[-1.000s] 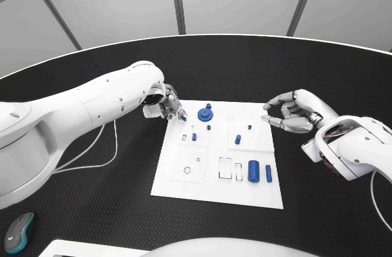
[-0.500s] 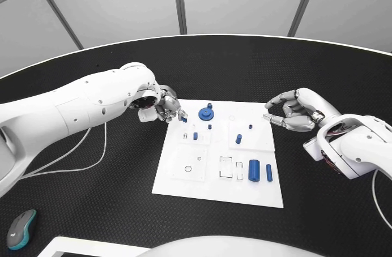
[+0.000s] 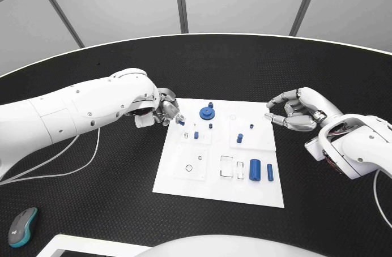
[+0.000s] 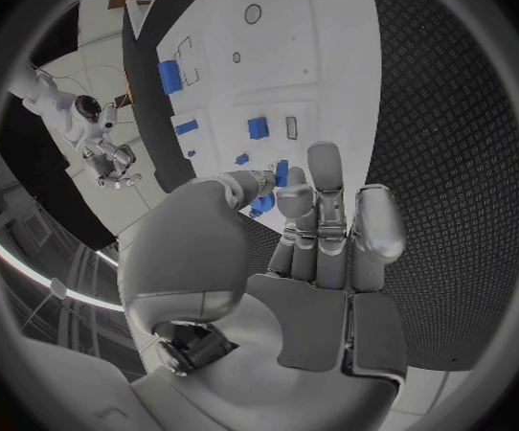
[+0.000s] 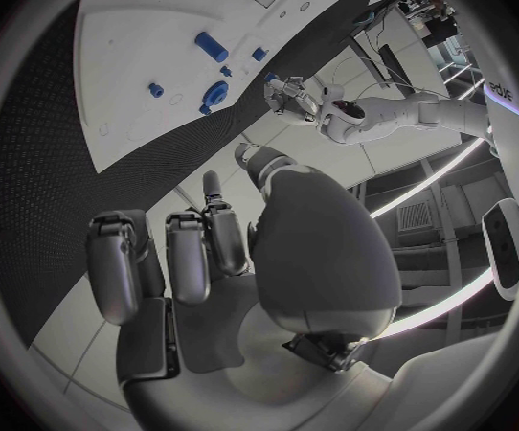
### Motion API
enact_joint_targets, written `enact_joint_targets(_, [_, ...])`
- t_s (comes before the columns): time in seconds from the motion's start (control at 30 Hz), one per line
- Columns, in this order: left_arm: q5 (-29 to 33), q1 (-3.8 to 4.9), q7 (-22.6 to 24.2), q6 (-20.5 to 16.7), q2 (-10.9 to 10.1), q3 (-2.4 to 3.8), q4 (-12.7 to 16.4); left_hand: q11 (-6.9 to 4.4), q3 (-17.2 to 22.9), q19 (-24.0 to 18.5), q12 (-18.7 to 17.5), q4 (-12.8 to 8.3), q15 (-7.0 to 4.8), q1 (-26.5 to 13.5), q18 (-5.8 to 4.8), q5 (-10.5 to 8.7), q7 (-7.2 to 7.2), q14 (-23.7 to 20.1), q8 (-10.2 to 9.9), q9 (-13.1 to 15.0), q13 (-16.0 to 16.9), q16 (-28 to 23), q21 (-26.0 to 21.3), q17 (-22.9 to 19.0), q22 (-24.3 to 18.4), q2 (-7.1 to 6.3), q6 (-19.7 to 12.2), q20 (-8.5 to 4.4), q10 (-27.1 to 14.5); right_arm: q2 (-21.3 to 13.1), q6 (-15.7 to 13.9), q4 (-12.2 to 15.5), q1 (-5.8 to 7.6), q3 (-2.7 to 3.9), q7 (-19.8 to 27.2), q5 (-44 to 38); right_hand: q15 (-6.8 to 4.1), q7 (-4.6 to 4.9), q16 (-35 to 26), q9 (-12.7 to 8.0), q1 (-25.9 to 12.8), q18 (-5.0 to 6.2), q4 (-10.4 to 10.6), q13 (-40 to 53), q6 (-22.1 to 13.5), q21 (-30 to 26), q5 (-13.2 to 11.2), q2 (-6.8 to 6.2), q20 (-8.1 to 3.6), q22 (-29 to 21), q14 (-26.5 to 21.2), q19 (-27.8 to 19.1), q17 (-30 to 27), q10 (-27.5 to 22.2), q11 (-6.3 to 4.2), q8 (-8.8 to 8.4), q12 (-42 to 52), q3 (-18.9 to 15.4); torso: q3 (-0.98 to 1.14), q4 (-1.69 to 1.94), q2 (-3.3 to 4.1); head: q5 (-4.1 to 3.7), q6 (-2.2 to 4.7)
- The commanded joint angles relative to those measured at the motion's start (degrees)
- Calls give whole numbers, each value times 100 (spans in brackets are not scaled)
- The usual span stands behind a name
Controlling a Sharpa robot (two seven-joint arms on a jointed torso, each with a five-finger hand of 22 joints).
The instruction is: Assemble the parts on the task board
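The white task board point(image 3: 214, 180) lies mid-table. On it are a round blue part point(image 3: 207, 114), small blue pegs point(image 3: 196, 135) point(image 3: 238, 138), a thick blue cylinder point(image 3: 254, 170) and a slim bar point(image 3: 269, 172). My left hand point(image 3: 163, 111) hovers at the board's far left corner and pinches a small blue part point(image 3: 180, 121) at its fingertips; the left wrist view shows this part point(image 4: 282, 172) beside the thumb of the hand point(image 4: 313, 249), above the board point(image 4: 331, 57). My right hand point(image 3: 292, 112) hangs just off the board's far right edge, fingers curled in on nothing point(image 5: 212, 249).
Empty slots and a round hole point(image 3: 188, 168) mark the board's near half. A white cable point(image 3: 102, 155) trails on the table to the left. A grey-and-teal mouse point(image 3: 20, 226) lies at the near left, next to a white sheet corner point(image 3: 81, 248).
My left arm has shifted, and its hand with the small blue part has risen slightly at the board's far left corner. The right hand has barely moved.
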Motion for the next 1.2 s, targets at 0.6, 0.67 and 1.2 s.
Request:
enact_joint_targets(0.6, [-221, -162, -100, 47, 66, -61, 155, -16, 903, 73, 48, -962, -54, -79, -76, 130, -9, 9, 30, 4, 25, -33, 40, 10, 41, 5, 71, -6, 74, -11, -3, 22, -1, 0, -2, 0, -41, -11, -37, -6, 40, -85, 22, 607, 17, 15, 20, -3, -44, 1510, 486, 596, 949, 9, -33, 34, 6, 13, 16, -14, 9, 7, -66])
enact_joint_targets(0.67, [-222, -165, -102, 48, 75, -61, 153, -16, 903, 73, 48, -962, -54, -79, -76, 130, -9, 9, 30, 4, 25, -33, 40, 10, 41, 5, 71, -6, 74, -12, -2, 24, -1, 0, -3, 0, -41, -11, -37, -6, 40, -85, 22, 607, 17, 15, 20, -3, -44, 1510, 486, 596, 949, 9, -33, 34, 6, 13, 16, -13, 10, 2, -67])
enact_joint_targets(1.2, [-226, -171, -191, 280, 142, -62, 67, -17, 904, 78, 55, -966, -55, -85, -78, 145, -11, 9, 30, 3, 36, -33, 43, 10, 48, 3, 75, -7, 82, -9, -5, 24, -1, 0, -4, 0, -41, -11, -37, -6, 40, -85, 22, 607, 17, 15, 20, -3, -44, 1510, 486, 596, 949, 9, -33, 34, 6, 13, 13, -14, 4, 4, -99])
